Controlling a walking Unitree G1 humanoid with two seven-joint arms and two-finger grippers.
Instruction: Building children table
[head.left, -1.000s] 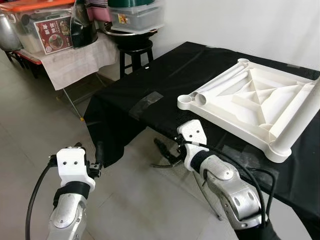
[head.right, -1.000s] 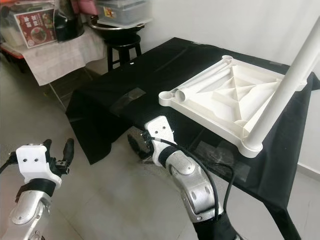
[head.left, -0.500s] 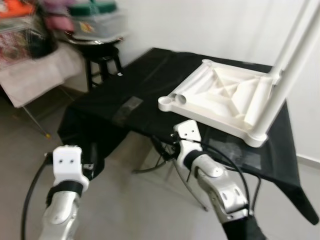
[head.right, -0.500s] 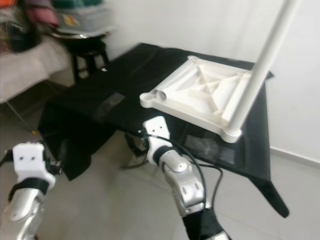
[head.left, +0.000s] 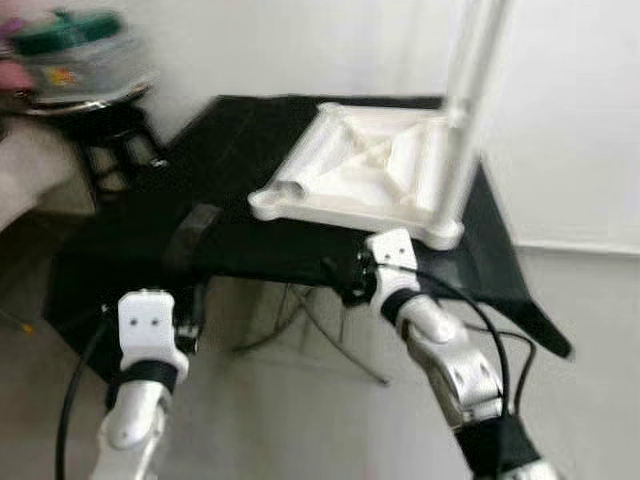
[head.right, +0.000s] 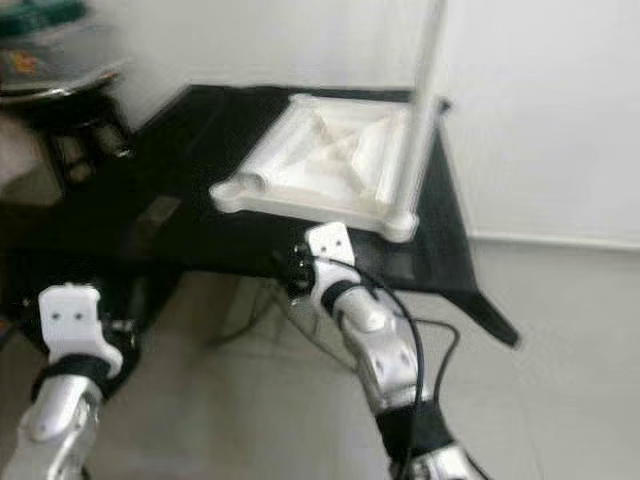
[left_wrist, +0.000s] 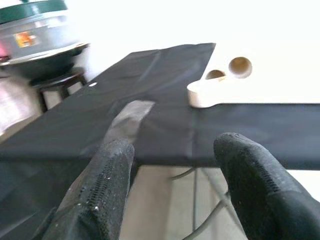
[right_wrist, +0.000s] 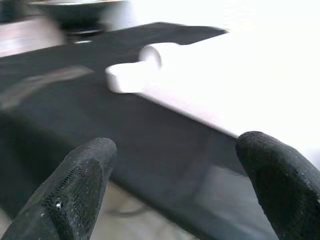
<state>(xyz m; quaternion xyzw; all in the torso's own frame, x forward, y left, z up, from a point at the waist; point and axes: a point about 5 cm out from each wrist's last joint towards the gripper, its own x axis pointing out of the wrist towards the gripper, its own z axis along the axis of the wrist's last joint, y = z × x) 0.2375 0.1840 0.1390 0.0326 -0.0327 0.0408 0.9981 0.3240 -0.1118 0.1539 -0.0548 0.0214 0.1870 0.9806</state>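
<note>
An upturned white plastic table top (head.left: 350, 170) lies on a table draped in black cloth (head.left: 230, 235). One white leg (head.left: 467, 90) stands upright in its near right corner socket. A loose white tube (head.left: 296, 186) lies along its left side. My right gripper (head.left: 345, 280) hovers just in front of the cloth's front edge, near the top's near side, fingers open and holding nothing. My left gripper (head.left: 193, 318) is lower and to the left, also open and holding nothing. The left wrist view looks between its fingers (left_wrist: 107, 175) at the cloth's front edge.
A dark stool (head.left: 110, 140) carrying a pot and stacked containers stands at the back left. The black table's folding metal legs (head.left: 310, 325) show beneath the cloth. A grey tape patch (head.left: 195, 225) sits on the cloth. Tiled floor lies to the right.
The whole picture has swung round, so the camera has turned: the black table now sits further left and the wall and floor on the right show. Both arms stay low in front.
</note>
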